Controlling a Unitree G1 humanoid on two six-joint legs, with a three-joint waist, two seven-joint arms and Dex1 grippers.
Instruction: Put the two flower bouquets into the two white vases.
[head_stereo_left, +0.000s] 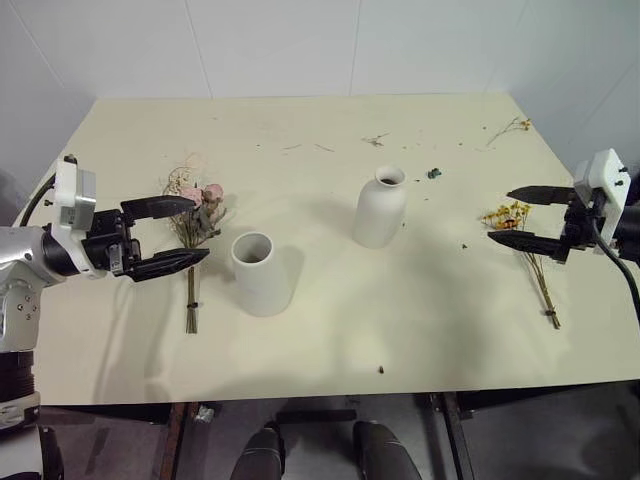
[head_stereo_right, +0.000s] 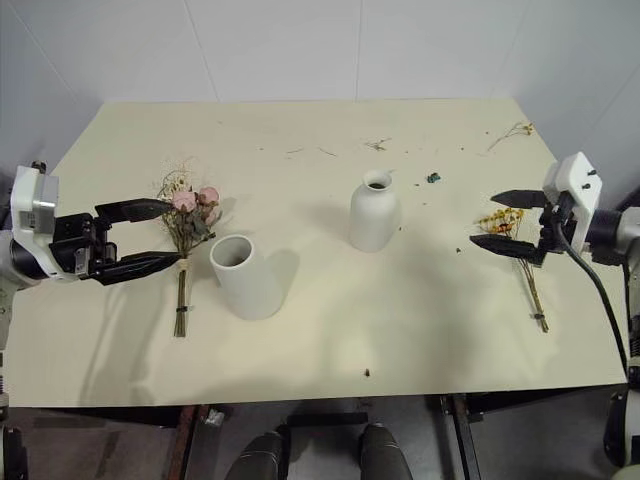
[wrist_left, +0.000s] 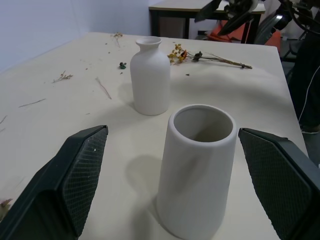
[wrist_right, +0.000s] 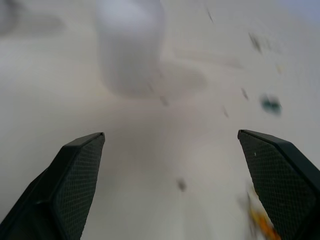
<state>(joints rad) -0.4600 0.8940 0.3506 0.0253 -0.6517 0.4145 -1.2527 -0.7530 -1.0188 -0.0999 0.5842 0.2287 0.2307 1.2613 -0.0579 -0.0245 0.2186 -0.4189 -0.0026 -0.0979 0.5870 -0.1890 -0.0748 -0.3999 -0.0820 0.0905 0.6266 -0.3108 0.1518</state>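
The rose bouquet (head_stereo_left: 194, 222) lies flat on the counter (head_stereo_left: 330, 340), heads toward the far wall and tied stems toward the near edge, just left of the wide-mouthed vase (head_stereo_left: 262, 273). The yellow spray (head_stereo_left: 528, 252) lies at the right, blooms away and thin stems trailing toward the near edge. The bottle vase (head_stereo_left: 380, 206) stands upright mid-counter. The left gripper (head_stereo_left: 176, 233) hovers by the roses, jaws spread and empty; the right gripper (head_stereo_left: 518, 215) hangs over the spray's blooms, jaws likewise spread. The left wrist view looks into the wide vase's hollow mouth; the right wrist view is blurred.
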